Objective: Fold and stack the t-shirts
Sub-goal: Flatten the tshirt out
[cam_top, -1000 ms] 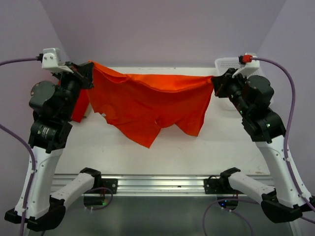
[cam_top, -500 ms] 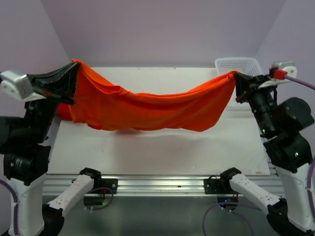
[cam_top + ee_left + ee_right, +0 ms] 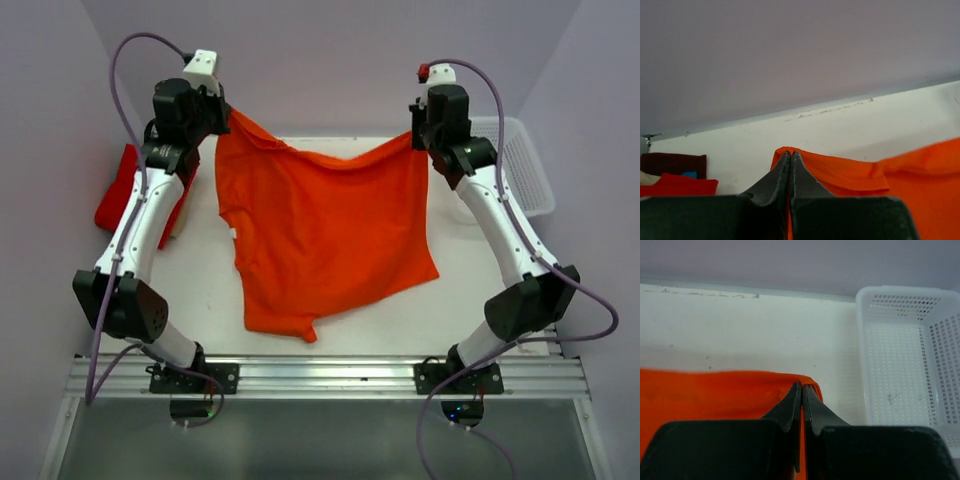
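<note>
Top external view: the orange t-shirt (image 3: 330, 230) drapes over the table (image 3: 470, 300). Farther back, the red t-shirt (image 3: 115, 190) lies at the left edge and a white basket (image 3: 525, 165) at the right. Farthest, the left pincer (image 3: 222, 112) and right pincer (image 3: 418, 140) each clamp a raised shirt corner.

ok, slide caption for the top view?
Left pincer and right pincer hold the orange t-shirt by its far edge above the table; red t-shirt at left.

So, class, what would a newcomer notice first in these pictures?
The bright orange shirt, held up at the far side by the shut jaws of the left arm and right arm, draping onto the table. Then the red shirt at the table's left edge and the white basket at far right.
</note>
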Controlling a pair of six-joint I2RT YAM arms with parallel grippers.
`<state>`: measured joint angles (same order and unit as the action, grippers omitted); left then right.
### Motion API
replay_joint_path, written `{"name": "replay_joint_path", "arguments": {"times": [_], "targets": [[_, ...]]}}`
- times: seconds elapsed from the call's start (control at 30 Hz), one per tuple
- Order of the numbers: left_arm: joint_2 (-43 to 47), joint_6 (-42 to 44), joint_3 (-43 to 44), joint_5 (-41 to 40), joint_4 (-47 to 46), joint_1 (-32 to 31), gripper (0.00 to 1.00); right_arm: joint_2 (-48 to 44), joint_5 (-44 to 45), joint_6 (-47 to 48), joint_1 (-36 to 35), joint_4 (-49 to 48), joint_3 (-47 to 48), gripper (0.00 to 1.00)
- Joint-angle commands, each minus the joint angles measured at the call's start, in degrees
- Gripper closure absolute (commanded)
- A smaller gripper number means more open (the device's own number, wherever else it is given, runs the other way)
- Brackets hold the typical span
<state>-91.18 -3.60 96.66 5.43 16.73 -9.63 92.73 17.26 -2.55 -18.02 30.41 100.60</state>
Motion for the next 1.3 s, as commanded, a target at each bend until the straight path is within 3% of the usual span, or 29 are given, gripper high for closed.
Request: {"name": "replay_joint_path", "arguments": {"times": [0.0, 0.13, 0.27, 0.33, 0.47, 0.53, 0.67, 0.77, 0.9, 1.03, 1.13, 1.2, 1.27], "targets": [[13.01, 2.19, -2.39, 1.59, -9.86, 1.72, 1.00, -10.53, 3.13, 4.72, -0.52, -5.61, 3.40, 1.00], [33.27, 5.61, -14.02, -1.30, -14.79, -1.00, 1.00, -27.48, 7.60, 11.40, -6.57, -15.80, -12.91, 1.00], [50.45, 5.54, -19.05, -0.07, -10.76, -3.12, 1.00, -51.69, 7.02, 13.98, -11.33, -22.76, -26.66, 1.00], [57.47, 4.22, -18.27, 1.94, -6.66, -3.03, 1.00, -58.07, 5.78, 12.83, -11.42, -21.19, -30.61, 1.00], [62.87, -0.44, -13.88, 6.96, -1.54, -0.84, 1.00, -66.79, 3.31, 9.77, -9.85, -13.90, -31.95, 1.00], [63.40, -1.41, -13.26, 7.84, -0.65, 0.13, 1.00, -68.56, 1.12, 8.09, -5.64, -12.93, -31.52, 1.00], [59.81, -2.47, -14.13, 3.12, -0.12, 0.49, 1.00, -58.74, 1.63, 0.12, 1.66, -3.28, -23.01, 1.00], [54.72, -2.21, -16.84, -0.14, -1.17, 0.49, 1.00, -48.19, 5.41, -3.68, 1.59, 3.15, -18.07, 1.00], [44.37, -2.46, -23.08, -4.55, -2.40, 0.49, 1.00, -37.29, 7.79, -8.08, 1.50, 4.56, -19.03, 1.00], [35.74, -2.12, -35.45, -8.50, -9.25, 0.49, 1.00, -27.62, 9.37, -10.54, 1.50, 0.80, -23.16, 1.00], [26.43, -2.29, -39.96, -10.44, -14.35, 0.92, 1.00, -17.96, 10.08, -11.25, 1.50, -2.36, -24.92, 1.00], [17.76, -3.52, -37.53, -7.72, -12.62, 2.41, 1.00, -10.14, 9.99, -11.43, 1.58, -4.91, -25.19, 1.00], [13.33, -2.47, -35.06, -11.12, -13.82, 3.65, 1.00, -5.13, 9.99, -11.87, 1.50, -8.08, -24.40, 1.00]]}}
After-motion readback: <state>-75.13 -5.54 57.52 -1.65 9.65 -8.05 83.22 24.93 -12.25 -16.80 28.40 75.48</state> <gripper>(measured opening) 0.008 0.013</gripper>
